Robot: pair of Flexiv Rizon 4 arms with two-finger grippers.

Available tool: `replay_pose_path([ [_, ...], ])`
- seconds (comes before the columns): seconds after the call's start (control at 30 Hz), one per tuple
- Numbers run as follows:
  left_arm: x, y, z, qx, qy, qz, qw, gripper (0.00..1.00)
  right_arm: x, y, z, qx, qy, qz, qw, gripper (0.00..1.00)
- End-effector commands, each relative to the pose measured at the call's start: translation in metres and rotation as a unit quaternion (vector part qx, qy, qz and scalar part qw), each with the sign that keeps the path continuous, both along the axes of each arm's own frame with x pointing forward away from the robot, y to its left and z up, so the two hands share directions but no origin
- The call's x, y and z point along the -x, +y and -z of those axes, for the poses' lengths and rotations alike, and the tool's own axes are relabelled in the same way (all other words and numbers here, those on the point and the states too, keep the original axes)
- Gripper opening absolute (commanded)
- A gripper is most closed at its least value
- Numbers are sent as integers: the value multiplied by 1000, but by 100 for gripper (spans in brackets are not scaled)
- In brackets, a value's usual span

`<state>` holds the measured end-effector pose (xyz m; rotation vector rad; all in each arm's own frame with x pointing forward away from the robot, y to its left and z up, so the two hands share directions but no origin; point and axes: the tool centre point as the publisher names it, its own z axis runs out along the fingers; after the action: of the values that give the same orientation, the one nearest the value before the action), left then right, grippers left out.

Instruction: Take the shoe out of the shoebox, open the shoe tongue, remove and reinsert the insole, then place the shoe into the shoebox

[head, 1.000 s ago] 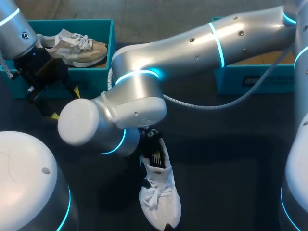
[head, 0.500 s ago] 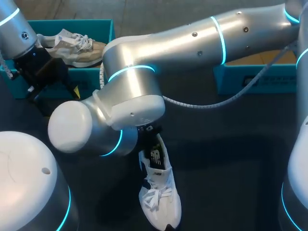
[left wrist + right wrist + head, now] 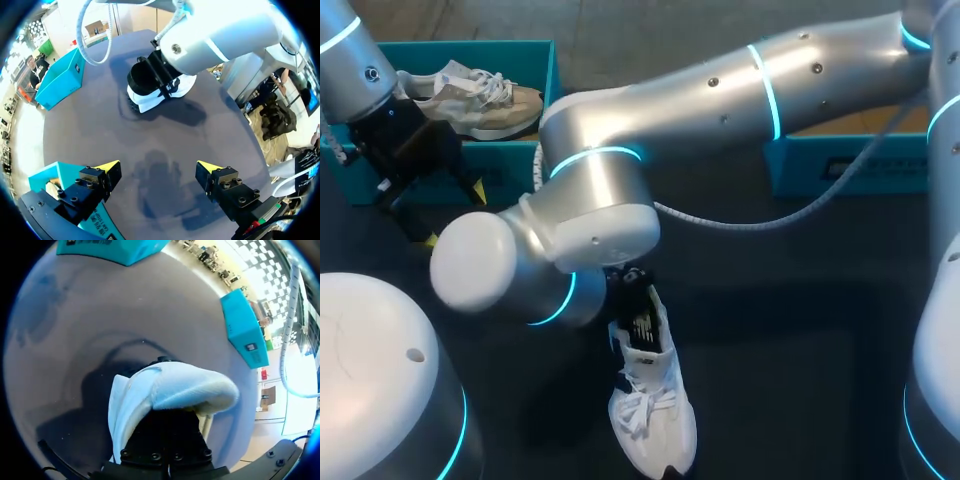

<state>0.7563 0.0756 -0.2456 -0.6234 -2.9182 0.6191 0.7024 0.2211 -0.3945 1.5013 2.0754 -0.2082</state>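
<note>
A white shoe (image 3: 654, 410) lies on the dark table near its front, toe toward me, its tongue (image 3: 643, 330) raised. My right arm comes across from the right, and my right gripper (image 3: 631, 287) is pushed down into the shoe's opening at the heel. In the right wrist view the white shoe (image 3: 165, 390) wraps around the right gripper (image 3: 169, 420), hiding its fingertips and whatever lies between them. My left gripper (image 3: 159, 167) hangs open and empty in front of the teal shoebox (image 3: 525, 150), far from the white shoe (image 3: 150, 97).
A beige shoe (image 3: 480, 100) lies in the teal shoebox at the back left. A second teal box (image 3: 850, 160) stands at the back right. My right arm's elbow (image 3: 590, 210) hangs low over the table's middle.
My right arm's elbow swung slightly left and came back, and the shoe's tongue shifted a little with it. The left arm has not moved.
</note>
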Motion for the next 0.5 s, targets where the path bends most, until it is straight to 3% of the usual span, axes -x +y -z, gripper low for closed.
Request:
replay_pose_path([
  [0.03, 1, 1, 0, -1, -1, 0, 1000, 100, 7, -6, -1, -100, -105, 196, 970, 0],
  [0.33, 1, 1, 0, -1, -1, 0, 1000, 100, 21, -2, -29, -129, -86, 192, 969, 0],
  [0.5, 1, 1, 0, -1, -1, 0, 1000, 100, 23, 1, -26, -155, -63, 194, 967, 0],
])
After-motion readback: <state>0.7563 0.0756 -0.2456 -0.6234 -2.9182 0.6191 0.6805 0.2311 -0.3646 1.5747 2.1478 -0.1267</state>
